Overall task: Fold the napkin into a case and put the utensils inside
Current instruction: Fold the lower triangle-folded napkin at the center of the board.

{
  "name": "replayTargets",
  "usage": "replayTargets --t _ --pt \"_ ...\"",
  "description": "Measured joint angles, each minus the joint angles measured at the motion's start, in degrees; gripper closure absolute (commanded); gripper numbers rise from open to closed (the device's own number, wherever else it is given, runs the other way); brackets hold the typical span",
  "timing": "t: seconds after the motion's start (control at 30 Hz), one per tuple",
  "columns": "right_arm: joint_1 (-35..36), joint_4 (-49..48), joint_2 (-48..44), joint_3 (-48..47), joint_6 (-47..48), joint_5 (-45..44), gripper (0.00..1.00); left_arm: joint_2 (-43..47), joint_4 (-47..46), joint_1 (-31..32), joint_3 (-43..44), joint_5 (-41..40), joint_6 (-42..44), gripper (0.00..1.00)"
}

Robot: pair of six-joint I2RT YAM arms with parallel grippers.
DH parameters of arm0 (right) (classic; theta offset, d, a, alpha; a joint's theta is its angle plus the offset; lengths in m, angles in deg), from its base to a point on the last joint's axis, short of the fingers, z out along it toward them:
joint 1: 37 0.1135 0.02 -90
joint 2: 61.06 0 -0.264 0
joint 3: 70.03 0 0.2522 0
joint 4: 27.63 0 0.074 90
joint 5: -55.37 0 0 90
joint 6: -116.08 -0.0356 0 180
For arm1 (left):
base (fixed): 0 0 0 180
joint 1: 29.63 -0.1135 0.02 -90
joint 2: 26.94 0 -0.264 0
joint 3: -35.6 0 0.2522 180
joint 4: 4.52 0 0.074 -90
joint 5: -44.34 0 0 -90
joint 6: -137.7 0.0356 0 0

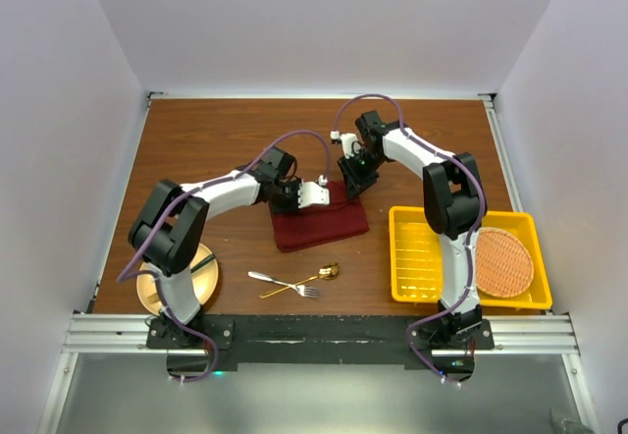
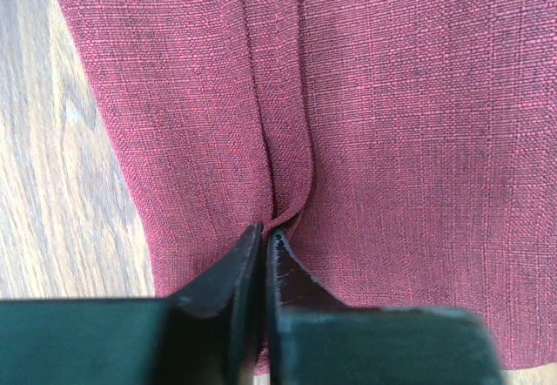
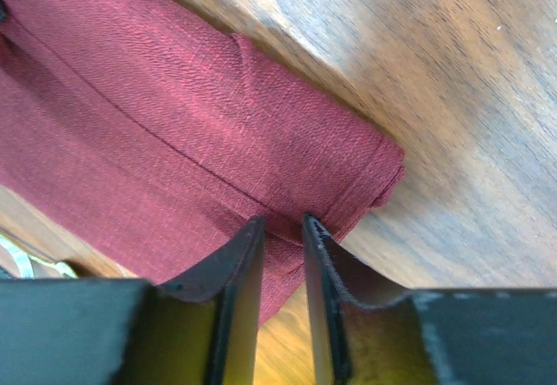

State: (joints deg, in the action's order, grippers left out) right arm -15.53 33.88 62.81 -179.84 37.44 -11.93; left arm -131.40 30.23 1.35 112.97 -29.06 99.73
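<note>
Wood table (image 1: 216, 139), white walls; napkin (image 1: 332, 224) lies folded at centre frame, fork (image 1: 270, 280) and spoon (image 1: 330, 271) just below it. Left gripper (image 2: 264, 233) is nearly closed, pinching a pleat; right gripper (image 3: 280, 225) is narrowly parted astride the folded edge, grip unclear. Judgement: hold edges aligned and cloth taut, and press the crease flat before letting go.

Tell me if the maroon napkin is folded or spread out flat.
Folded. The napkin forms a compact rectangle, and the wrist views show layered edges running across it and a doubled corner.
</note>
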Motion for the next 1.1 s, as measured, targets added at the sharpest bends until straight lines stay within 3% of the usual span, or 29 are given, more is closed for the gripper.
replayTargets --t 0.3,0.37,0.5,0.7,0.8,0.97,1.1 --pt "0.0 -1.7 -0.1 1.3 0.1 -0.3 0.76 5.4 9.8 -5.1 1.6 10.4 -1.1 0.57" --pt "-0.1 -1.8 -0.1 1.3 0.1 -0.2 0.76 8.5 11.7 -6.8 3.1 13.8 -4.3 0.51" --pt "-0.1 -1.8 -0.1 1.3 0.1 -0.3 0.76 10.7 8.3 -11.6 7.1 17.7 -16.0 0.50" --pt "-0.1 -1.9 -0.1 1.4 0.1 -0.2 0.76 3.7 3.5 -14.5 10.1 16.5 -26.8 0.57" --pt "-0.1 -1.9 -0.1 1.4 0.1 -0.2 0.76 -0.4 3.5 -14.4 10.1 15.0 -29.8 0.67" --pt "-0.1 -1.9 -0.1 1.4 0.0 -0.2 0.76 -4.6 4.4 -14.3 9.2 13.1 -30.6 0.76" --pt "-0.1 -1.9 -0.1 1.4 -0.2 -0.2 0.76 -4.7 4.8 -12.9 6.2 11.7 -28.9 0.78"
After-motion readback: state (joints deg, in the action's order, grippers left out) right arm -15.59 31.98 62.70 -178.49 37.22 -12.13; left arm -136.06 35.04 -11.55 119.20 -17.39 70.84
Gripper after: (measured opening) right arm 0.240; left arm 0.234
